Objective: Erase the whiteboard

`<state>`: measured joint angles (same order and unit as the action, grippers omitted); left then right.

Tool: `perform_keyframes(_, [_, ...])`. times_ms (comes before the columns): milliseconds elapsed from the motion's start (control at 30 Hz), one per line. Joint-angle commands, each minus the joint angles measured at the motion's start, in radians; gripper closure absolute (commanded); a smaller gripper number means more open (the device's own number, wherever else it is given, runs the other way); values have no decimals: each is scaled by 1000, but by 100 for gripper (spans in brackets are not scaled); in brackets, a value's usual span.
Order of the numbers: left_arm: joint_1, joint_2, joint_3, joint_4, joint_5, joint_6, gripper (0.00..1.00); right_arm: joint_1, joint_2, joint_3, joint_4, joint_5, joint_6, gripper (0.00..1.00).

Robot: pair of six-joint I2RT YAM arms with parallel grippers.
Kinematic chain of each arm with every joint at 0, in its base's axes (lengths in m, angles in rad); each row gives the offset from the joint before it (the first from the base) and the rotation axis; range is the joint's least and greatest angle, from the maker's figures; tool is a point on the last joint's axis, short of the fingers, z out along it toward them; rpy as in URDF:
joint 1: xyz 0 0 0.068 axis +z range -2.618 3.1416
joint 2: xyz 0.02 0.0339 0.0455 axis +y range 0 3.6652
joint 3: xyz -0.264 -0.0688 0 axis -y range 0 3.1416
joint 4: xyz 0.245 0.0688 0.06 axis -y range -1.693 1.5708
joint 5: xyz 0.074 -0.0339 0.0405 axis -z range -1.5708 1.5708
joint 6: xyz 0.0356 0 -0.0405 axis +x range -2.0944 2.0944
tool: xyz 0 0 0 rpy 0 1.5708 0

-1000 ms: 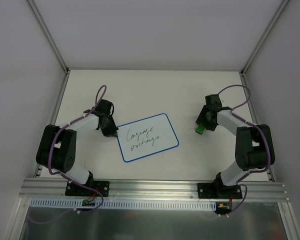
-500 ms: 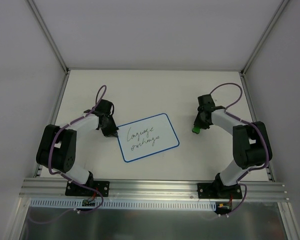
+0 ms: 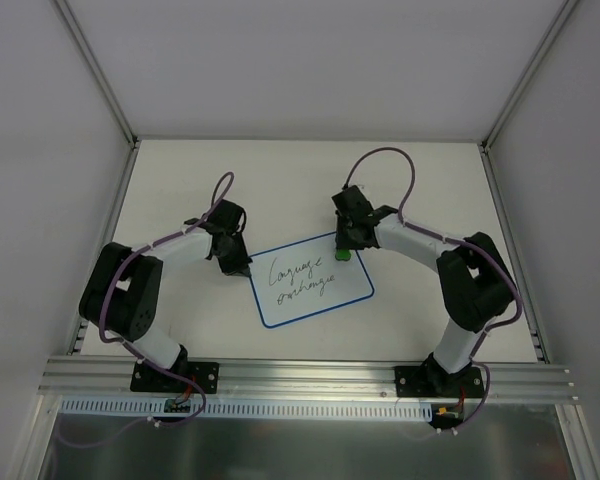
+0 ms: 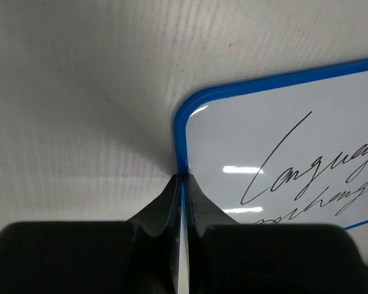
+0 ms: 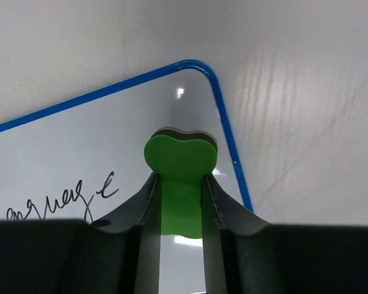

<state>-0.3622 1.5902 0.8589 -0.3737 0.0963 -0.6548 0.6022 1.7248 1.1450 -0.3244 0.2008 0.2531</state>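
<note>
The whiteboard (image 3: pixel 315 280) lies flat on the table, white with a blue border and dark handwriting across it. My left gripper (image 3: pixel 242 268) is shut on the board's left edge (image 4: pixel 182 153), one finger on each side of the blue border. My right gripper (image 3: pixel 344 250) is shut on the green eraser (image 5: pixel 180 158), which stands over the board's far right corner (image 5: pixel 205 70), to the right of the writing (image 5: pixel 67 199). I cannot tell whether the eraser touches the board.
The white table (image 3: pixel 180 180) is enclosed by grey walls with metal corner posts (image 3: pixel 98 75). An aluminium rail (image 3: pixel 310 375) runs along the near edge, where both arm bases are bolted. Purple cables loop above each wrist.
My right arm has swung left from beside the board, carrying the green eraser over the board's far right corner. The board and my left gripper have shifted slightly right.
</note>
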Motion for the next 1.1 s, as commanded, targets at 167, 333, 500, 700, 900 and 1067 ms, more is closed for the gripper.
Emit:
perform_keyframes(167, [-81, 94, 31, -45, -14, -43, 100, 65, 108, 51, -31, 19, -32, 100])
perform_keyframes(333, [-92, 111, 49, -44, -1, -63, 100, 126, 163, 71, -41, -9, -28, 100])
perform_keyframes(500, [-96, 119, 63, -41, 6, -85, 100, 235, 209, 130, -56, -58, -12, 100])
perform_keyframes(700, [-95, 123, 57, -37, -16, -106, 100, 294, 225, 147, -82, -57, 5, 100])
perform_keyframes(900, [-90, 117, 45, -39, -50, -123, 100, 179, 110, -7, -99, 46, 32, 100])
perform_keyframes(1067, [-75, 119, 43, -39, -55, -118, 100, 62, -16, -155, -99, 141, -5, 100])
